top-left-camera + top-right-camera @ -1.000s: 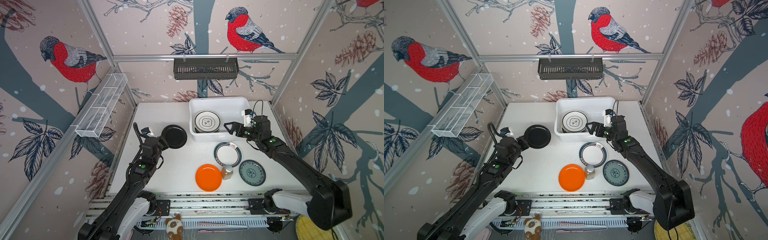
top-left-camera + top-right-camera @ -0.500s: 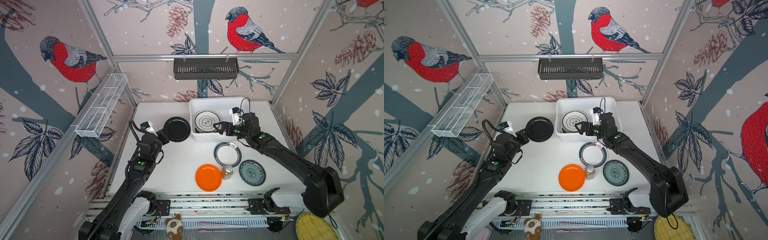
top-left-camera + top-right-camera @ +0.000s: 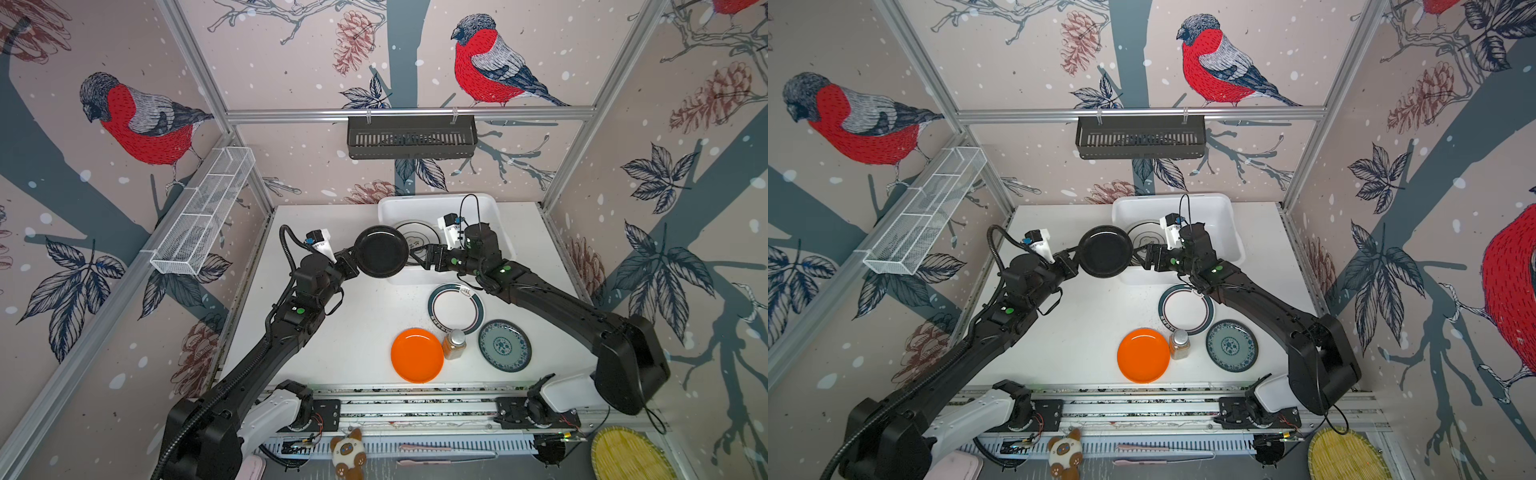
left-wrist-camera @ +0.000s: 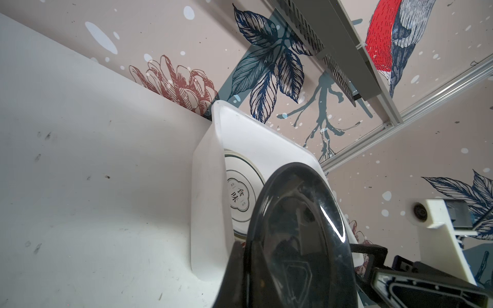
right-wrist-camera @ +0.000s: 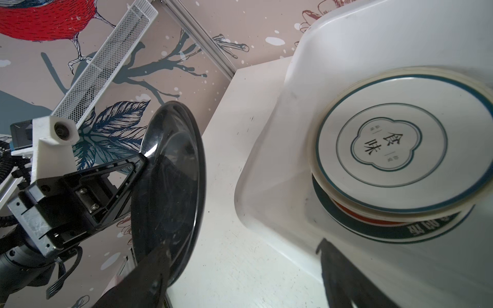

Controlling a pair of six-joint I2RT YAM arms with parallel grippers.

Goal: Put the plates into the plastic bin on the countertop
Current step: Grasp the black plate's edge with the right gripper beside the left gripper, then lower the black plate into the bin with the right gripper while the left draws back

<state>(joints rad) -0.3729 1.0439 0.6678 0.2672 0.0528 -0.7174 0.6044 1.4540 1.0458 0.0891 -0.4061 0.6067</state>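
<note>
In both top views: left hand (image 3: pixel 353 261) clamped on rim of black plate (image 3: pixel 381 251), tilted, clear of the surface (image 3: pixel 353 332), beside the plastic bin (image 3: pixel 496 210); right hand (image 3: pixel 419 254) spread open at plate's opposite edge. Left wrist: emblem plate (image 4: pixel 240 197) lies in bin. Right wrist: one finger (image 5: pixel 149 277) overlaps black plate's rim, contact unclear; more plates stacked under emblem plate.

So the black plate (image 3: pixel 381 251) blocks part of the stack in the plastic bin (image 3: pixel 432 205) in both top views. Under the emblem plate (image 5: pixel 381 144) only rim slivers peek out. The right gripper (image 5: pixel 240 249) fingers (image 5: pixel 149 266) look blurry, cut off at the edge.
</note>
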